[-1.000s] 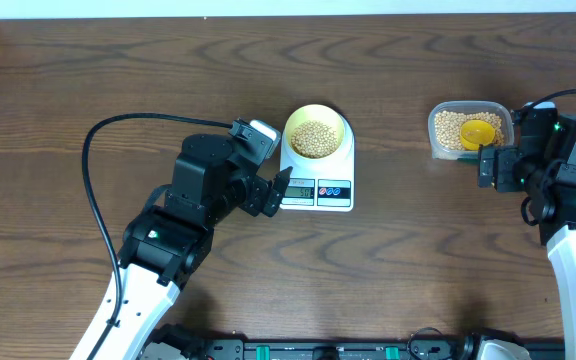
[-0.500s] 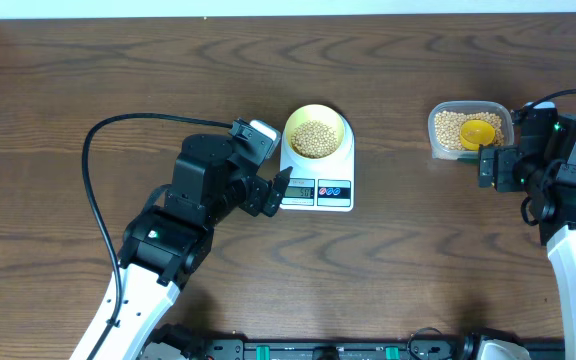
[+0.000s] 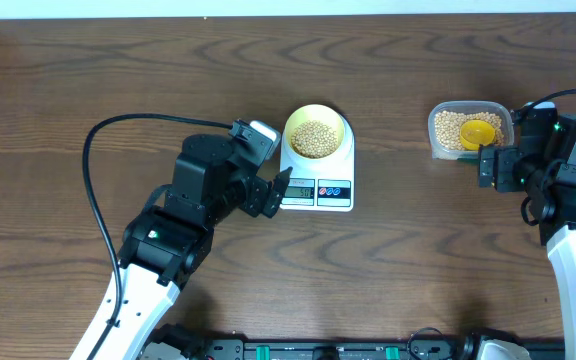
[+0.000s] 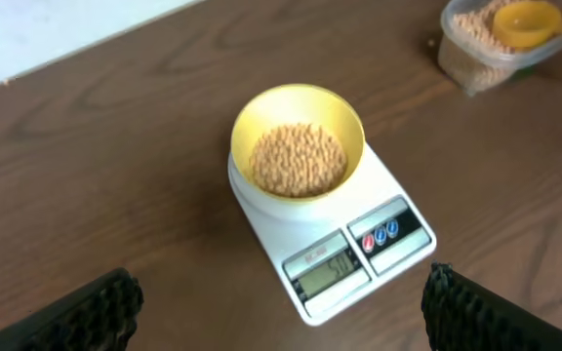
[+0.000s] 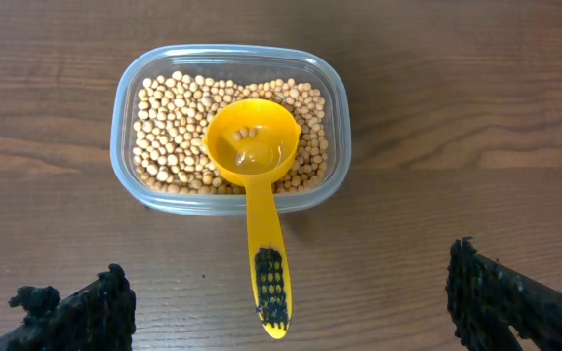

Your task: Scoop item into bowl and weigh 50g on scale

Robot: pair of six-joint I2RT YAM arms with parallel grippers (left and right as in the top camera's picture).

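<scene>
The pale yellow bowl (image 3: 340,122) stands on the white scale (image 3: 328,190) at mid-table, holding a heap of tan beans (image 3: 314,139). The left wrist view looks down on the bowl (image 4: 296,105), its beans (image 4: 298,159) and the scale's lit display (image 4: 330,268). My left gripper (image 3: 273,193) hovers at the scale's front left corner, open and empty (image 4: 283,310). My right gripper (image 3: 495,167) is open and empty (image 5: 286,307) just in front of the bean tub, and the scoop's handle (image 5: 266,268) lies between its spread fingers, untouched.
A clear plastic tub (image 3: 432,130) of beans sits at the right, with a yellow scoop (image 3: 478,133) resting in it, a few beans in its cup (image 5: 252,141). The handle sticks out over the tub's near rim (image 5: 120,117). The table is dark wood.
</scene>
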